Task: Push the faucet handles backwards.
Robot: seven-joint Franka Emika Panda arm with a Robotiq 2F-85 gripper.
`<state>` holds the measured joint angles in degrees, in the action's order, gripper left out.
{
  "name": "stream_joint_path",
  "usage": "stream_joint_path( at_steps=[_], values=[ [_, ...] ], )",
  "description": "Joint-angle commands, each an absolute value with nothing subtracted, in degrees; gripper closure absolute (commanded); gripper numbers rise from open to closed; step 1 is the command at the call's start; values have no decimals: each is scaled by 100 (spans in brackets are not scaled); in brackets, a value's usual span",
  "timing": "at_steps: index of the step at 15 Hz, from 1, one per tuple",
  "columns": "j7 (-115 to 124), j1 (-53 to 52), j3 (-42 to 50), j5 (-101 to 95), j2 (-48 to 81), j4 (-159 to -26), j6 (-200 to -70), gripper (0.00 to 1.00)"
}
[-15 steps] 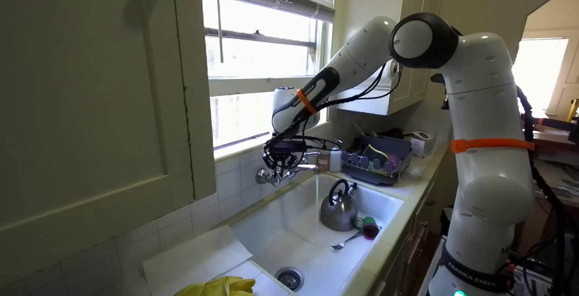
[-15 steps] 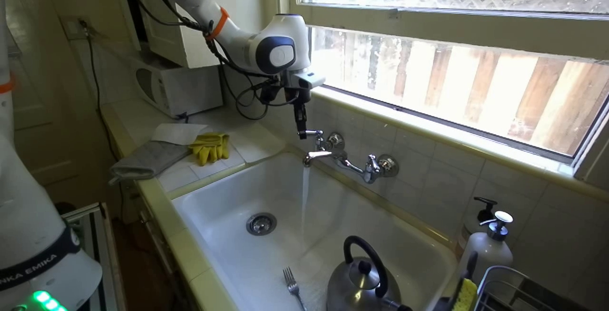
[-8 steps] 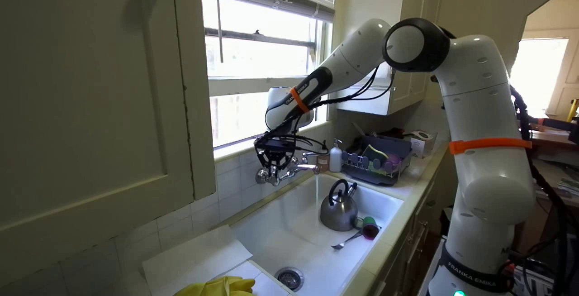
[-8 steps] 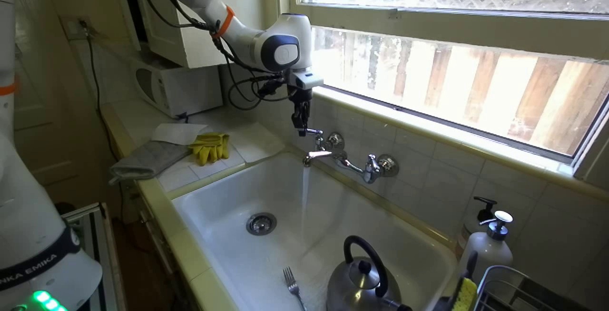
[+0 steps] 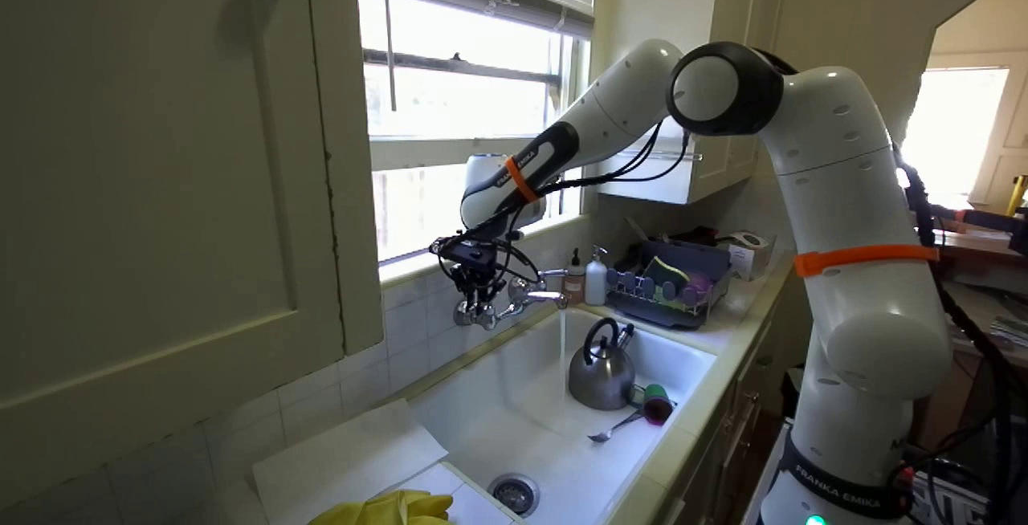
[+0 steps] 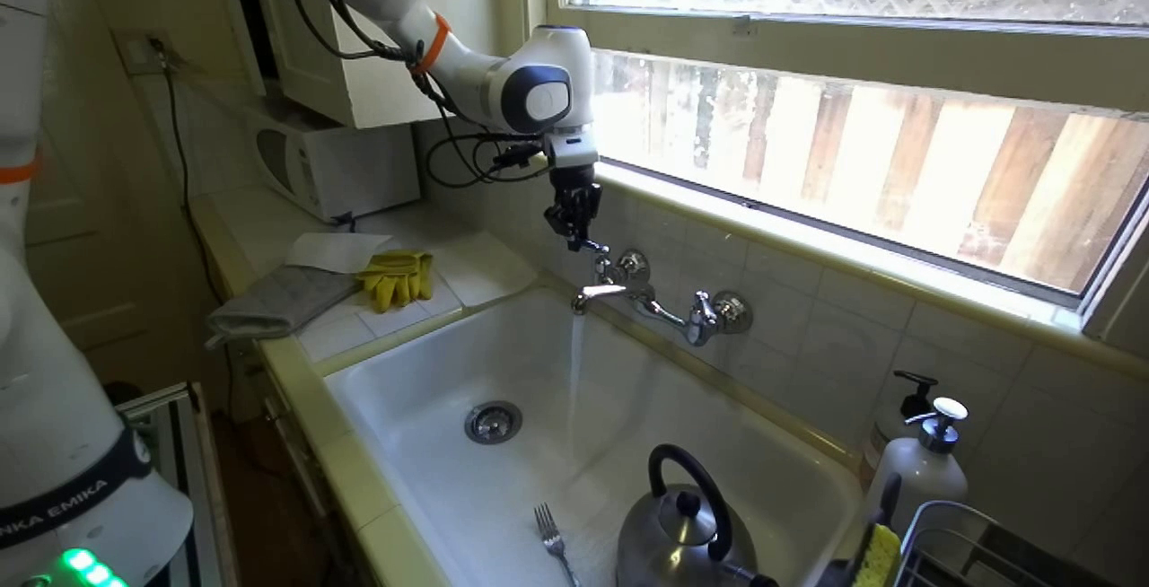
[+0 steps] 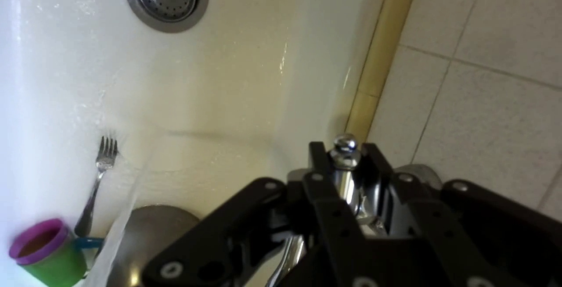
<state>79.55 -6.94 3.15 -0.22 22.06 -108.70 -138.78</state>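
The chrome faucet is on the tiled wall above the sink, and water runs from its spout (image 6: 600, 293). My gripper (image 6: 577, 244) is at the tip of the faucet handle (image 6: 596, 249) farther from the kettle. In the wrist view, both fingers (image 7: 344, 146) lie close along the two sides of this shiny handle (image 7: 346, 181), and its round knob sticks out between the fingertips. The second faucet handle (image 6: 702, 307) stands free on the kettle side and also shows in an exterior view (image 5: 554, 273). The gripper partly hides the held handle in an exterior view (image 5: 482, 296).
The white sink (image 6: 404, 389) holds a steel kettle (image 6: 687, 533), a fork (image 6: 552, 540) and a green cup (image 7: 55, 256). Soap bottles (image 6: 925, 461) and a dish rack (image 5: 671, 284) stand at one end. Yellow gloves (image 6: 395, 279) lie at the other. The window sill (image 6: 808, 237) is above the faucet.
My gripper has turned and swung toward the wall, away from the spout. The tip of the held handle has turned a little with it. Water still runs.
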Motion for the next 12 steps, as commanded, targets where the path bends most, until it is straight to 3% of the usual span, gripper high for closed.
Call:
stream_joint_path(
  at_steps=[1,12],
  values=[
    [8880,-828,324,256,2637,-10435,-13929,94],
    [10302,-754,348,470,2843,-10200,-13995,94]
  ],
)
